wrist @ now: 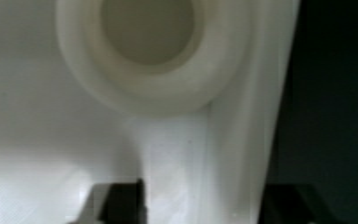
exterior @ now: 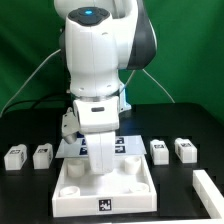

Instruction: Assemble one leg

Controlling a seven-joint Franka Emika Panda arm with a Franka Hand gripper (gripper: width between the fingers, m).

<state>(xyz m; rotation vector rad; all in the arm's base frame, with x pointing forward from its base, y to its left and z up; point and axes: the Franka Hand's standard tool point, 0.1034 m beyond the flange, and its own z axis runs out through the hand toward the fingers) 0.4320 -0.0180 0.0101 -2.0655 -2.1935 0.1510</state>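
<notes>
Four small white legs with marker tags lie on the black table: two at the exterior view's left (exterior: 14, 156) (exterior: 42, 155) and two at its right (exterior: 158, 150) (exterior: 185, 150). None is held. The large white square tray piece (exterior: 70, 195) with round corner sockets lies in front. My gripper (exterior: 100, 168) reaches down into its back part. In the wrist view one round socket (wrist: 144, 35) shows at the top of the frame, and the tray's white wall (wrist: 202, 150) runs down between my dark fingertips (wrist: 119, 200). The gripper (wrist: 202, 195) looks shut on that wall.
The marker board (exterior: 128, 146) lies behind the tray, partly under the arm. A long white bar (exterior: 208, 190) lies at the front of the exterior view's right. A green curtain hangs behind the table, with cables across it.
</notes>
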